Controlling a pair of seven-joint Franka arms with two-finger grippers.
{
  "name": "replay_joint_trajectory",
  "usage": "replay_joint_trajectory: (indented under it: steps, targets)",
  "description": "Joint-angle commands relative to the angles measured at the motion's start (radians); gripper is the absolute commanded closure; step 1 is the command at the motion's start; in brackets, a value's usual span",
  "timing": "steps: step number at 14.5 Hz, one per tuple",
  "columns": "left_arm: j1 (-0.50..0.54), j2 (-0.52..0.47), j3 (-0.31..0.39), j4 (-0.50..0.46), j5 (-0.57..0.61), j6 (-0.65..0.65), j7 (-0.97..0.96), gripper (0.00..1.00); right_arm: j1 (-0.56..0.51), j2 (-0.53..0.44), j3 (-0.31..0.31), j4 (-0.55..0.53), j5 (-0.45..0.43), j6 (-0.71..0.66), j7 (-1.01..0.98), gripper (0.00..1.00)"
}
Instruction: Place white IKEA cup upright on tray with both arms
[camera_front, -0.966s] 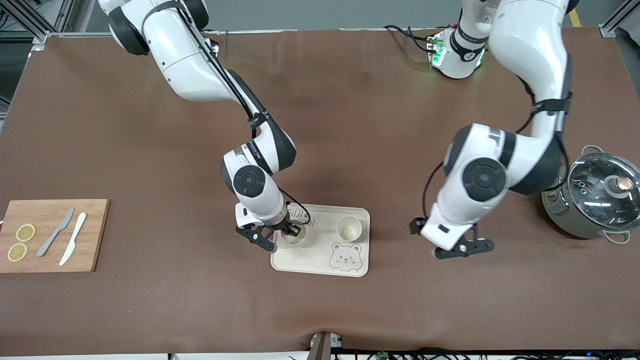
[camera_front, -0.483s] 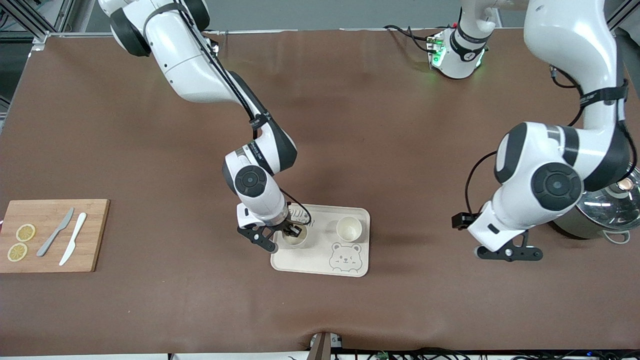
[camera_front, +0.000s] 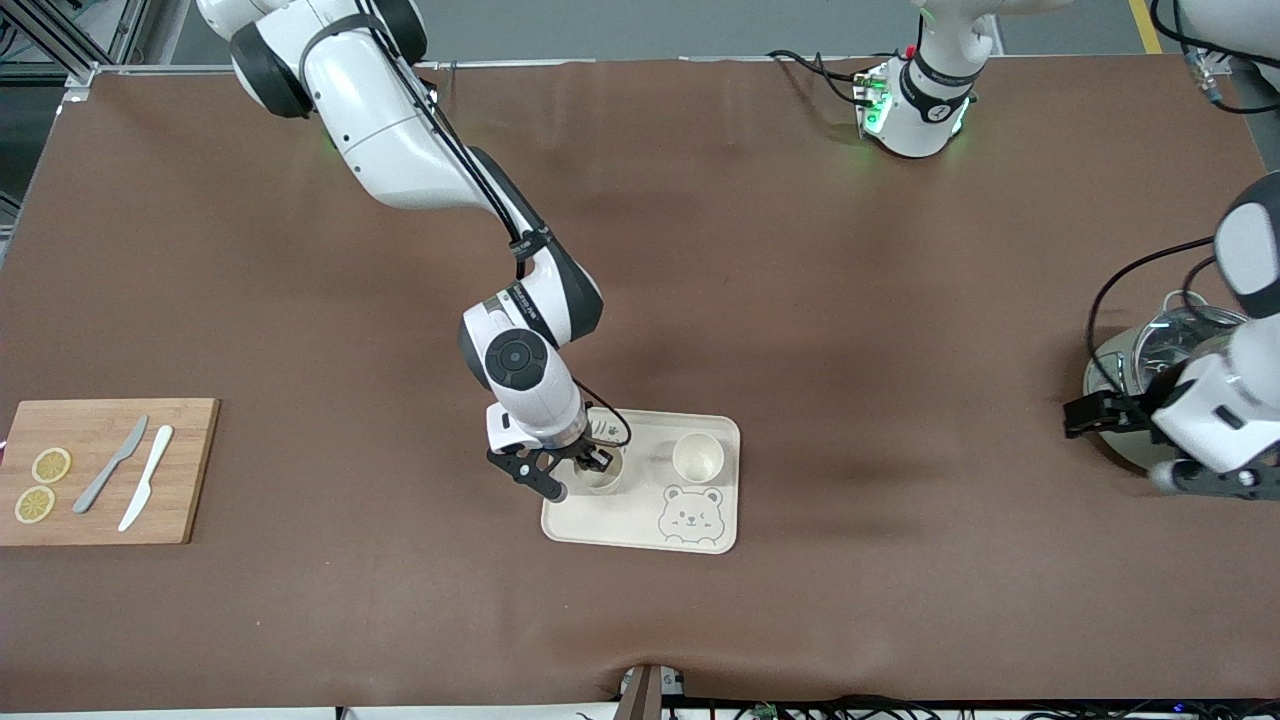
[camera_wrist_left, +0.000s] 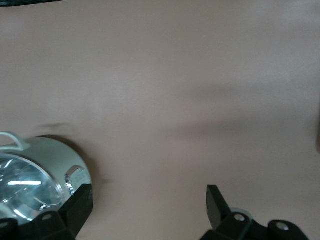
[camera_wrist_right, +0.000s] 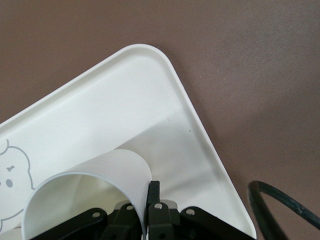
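The cream-white tray (camera_front: 640, 512) with a bear-face drawing lies on the brown table. One white cup (camera_front: 698, 458) stands upright on it at the end toward the left arm. My right gripper (camera_front: 590, 464) is over the tray's other end, shut on the rim wall of a second white cup (camera_front: 604, 480), which stands mouth up. In the right wrist view, one finger is inside and one outside the cup (camera_wrist_right: 90, 195), over the tray (camera_wrist_right: 100, 110). My left gripper (camera_front: 1215, 484) is open and empty (camera_wrist_left: 145, 210) beside the pot (camera_wrist_left: 30, 175).
A grey pot with a glass lid (camera_front: 1150, 345) stands at the left arm's end of the table, partly hidden by that arm. A wooden cutting board (camera_front: 185, 470) with two knives and lemon slices lies at the right arm's end.
The left arm has swung away from beside the tray toward its own end of the table, to the pot. The right gripper has shifted slightly with the cup in it.
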Motion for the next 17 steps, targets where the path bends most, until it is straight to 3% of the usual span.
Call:
replay_joint_trajectory:
  steps: [1,2,3,4,6,17]
  targets:
    - [-0.009,-0.070,-0.008,-0.024,-0.028,-0.054,-0.002,0.00,0.011,0.013,-0.010,0.015,-0.022,0.005,0.030,1.00]
    - [-0.007,-0.091,-0.006,-0.024,-0.033,-0.088,-0.002,0.00,0.009,0.013,-0.009,0.015,-0.022,0.005,0.030,1.00]
    - [-0.006,-0.126,0.002,-0.028,-0.027,-0.108,0.009,0.00,0.009,0.013,-0.009,0.015,-0.022,0.003,0.030,0.91]
    - [0.012,-0.145,0.000,-0.033,-0.030,-0.137,0.013,0.00,0.008,0.013,-0.009,0.015,-0.022,0.003,0.030,0.71]
    - [0.016,-0.142,-0.001,-0.031,-0.035,-0.154,0.004,0.00,0.009,0.013,-0.010,0.015,-0.022,0.003,0.030,0.00]
    - [0.017,-0.113,0.002,-0.054,-0.021,-0.206,0.000,0.00,0.006,0.006,-0.010,0.015,-0.048,-0.006,0.023,0.00]
